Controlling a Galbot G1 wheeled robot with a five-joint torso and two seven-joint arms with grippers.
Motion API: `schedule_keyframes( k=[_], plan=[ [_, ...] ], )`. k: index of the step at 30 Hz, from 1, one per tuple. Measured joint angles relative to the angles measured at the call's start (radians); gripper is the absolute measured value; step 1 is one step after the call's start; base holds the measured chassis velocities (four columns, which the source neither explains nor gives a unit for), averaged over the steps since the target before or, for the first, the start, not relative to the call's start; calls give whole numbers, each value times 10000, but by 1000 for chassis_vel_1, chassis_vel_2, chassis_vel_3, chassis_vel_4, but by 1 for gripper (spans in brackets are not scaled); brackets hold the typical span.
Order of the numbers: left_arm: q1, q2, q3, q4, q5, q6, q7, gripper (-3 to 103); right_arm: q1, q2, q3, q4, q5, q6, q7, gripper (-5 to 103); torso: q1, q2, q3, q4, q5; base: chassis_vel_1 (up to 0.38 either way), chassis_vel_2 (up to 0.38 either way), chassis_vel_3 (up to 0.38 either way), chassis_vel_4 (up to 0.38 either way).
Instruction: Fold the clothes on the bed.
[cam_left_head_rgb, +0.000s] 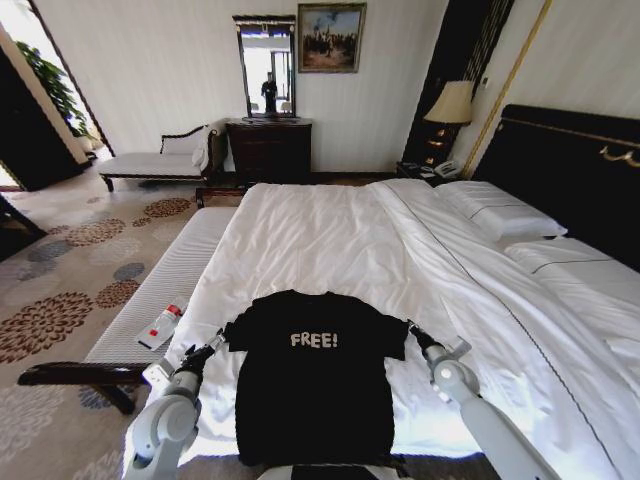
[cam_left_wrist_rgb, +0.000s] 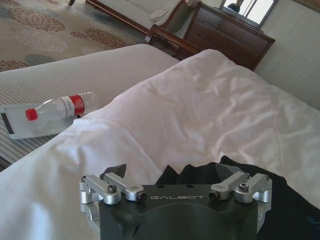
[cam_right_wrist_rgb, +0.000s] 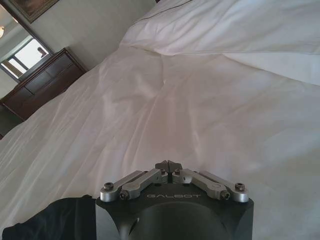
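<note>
Sleeves first — my call for this step: pinch both sleeve hems of the black T-shirt (cam_left_head_rgb: 315, 375) evenly, lift only enough to clear the white duvet (cam_left_head_rgb: 330, 240), and carry each inward across the "FREE!" lettering (cam_left_head_rgb: 314, 340) so the fold lines stay parallel. The shirt lies flat, chest up, at the near edge of the bed (cam_left_head_rgb: 560, 170). My left gripper (cam_left_head_rgb: 215, 341) sits at the shirt's left sleeve, fingers (cam_left_wrist_rgb: 116, 173) spread wide with black cloth showing between them — not yet clamped. My right gripper (cam_left_head_rgb: 414, 332) is just beside the shirt's right sleeve, fingers (cam_right_wrist_rgb: 168, 165) pressed together on nothing, tips over duvet, sleeve edge behind them. Plastic bottle (cam_left_wrist_rgb: 59, 107) lies well clear of the shirt, on the bench past my left gripper.
</note>
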Motion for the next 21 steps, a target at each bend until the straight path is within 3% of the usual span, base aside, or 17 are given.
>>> schedule_keyframes(
  k=[11,15,17,21],
  plan=[
    [-105,28,94,76,-32,7,-7,100,-335,-32,174,305,-232,81,3,-3,0,0,0,0,0,0,0,0,0],
    [-178,179,102,128,-150,20,-20,100,-873,94,472,815,-1104,818,-308,18,0,0,0,0,0,0,0,0,0],
    [-195,214,102,154,-166,20,-21,100,-996,134,546,926,-1361,996,-391,18,0,0,0,0,0,0,0,0,0],
    [-323,402,124,362,-132,61,-20,100,-1776,397,1016,1718,-2623,1833,-800,40,0,0,0,-1,0,0,0,0,0]
  ],
)
